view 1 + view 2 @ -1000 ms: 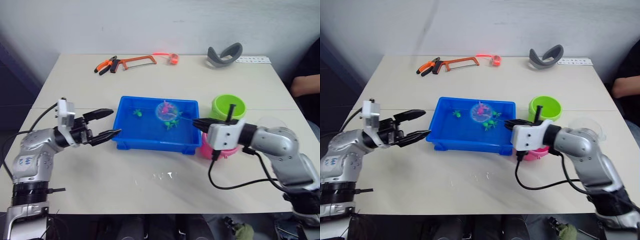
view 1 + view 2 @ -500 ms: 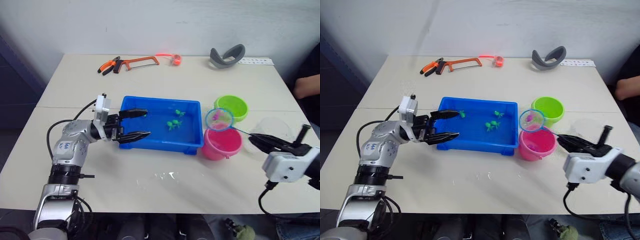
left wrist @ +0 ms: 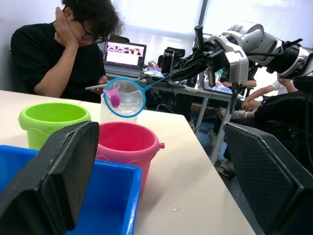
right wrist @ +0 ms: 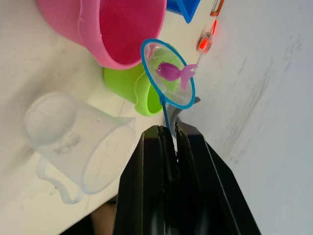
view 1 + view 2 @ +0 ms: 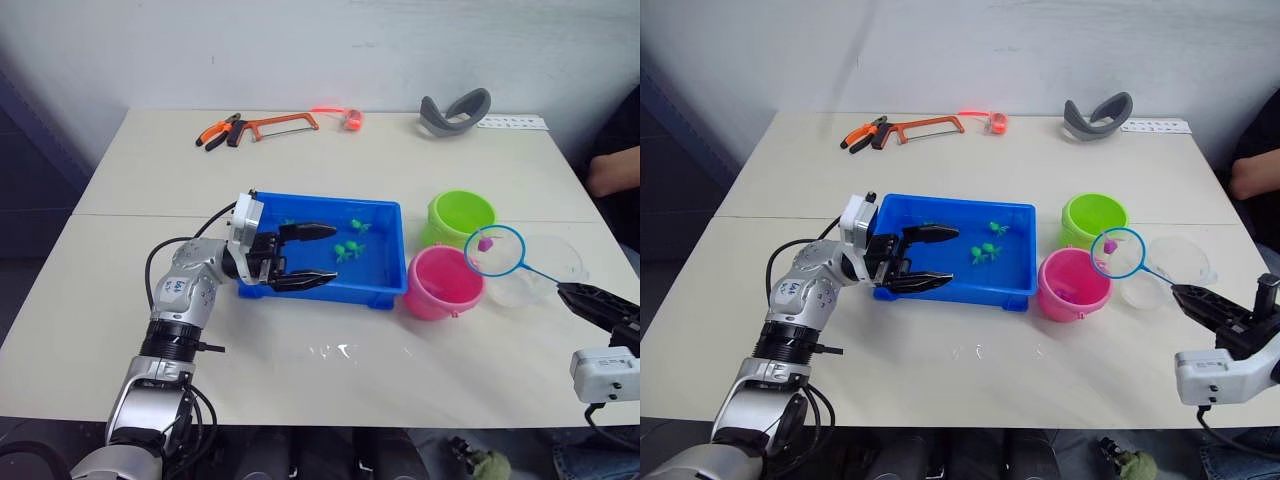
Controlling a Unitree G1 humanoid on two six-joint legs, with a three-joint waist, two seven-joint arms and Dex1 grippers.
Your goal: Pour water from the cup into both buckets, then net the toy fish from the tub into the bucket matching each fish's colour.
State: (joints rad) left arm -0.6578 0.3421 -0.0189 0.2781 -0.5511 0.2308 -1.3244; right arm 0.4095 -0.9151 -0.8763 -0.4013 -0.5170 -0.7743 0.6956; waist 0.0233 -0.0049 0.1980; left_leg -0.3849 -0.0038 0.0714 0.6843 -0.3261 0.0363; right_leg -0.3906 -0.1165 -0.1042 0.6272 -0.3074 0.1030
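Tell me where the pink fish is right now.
In the eye views, the pink fish lies in the net, held up on the robot's right by the right gripper, near the pink bucket and green bucket.

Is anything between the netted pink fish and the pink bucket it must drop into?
Nothing visible. The small pink toy fish sits in the blue-rimmed net, held by the right tool, beside the round pink plastic bucket, whose mouth is open.
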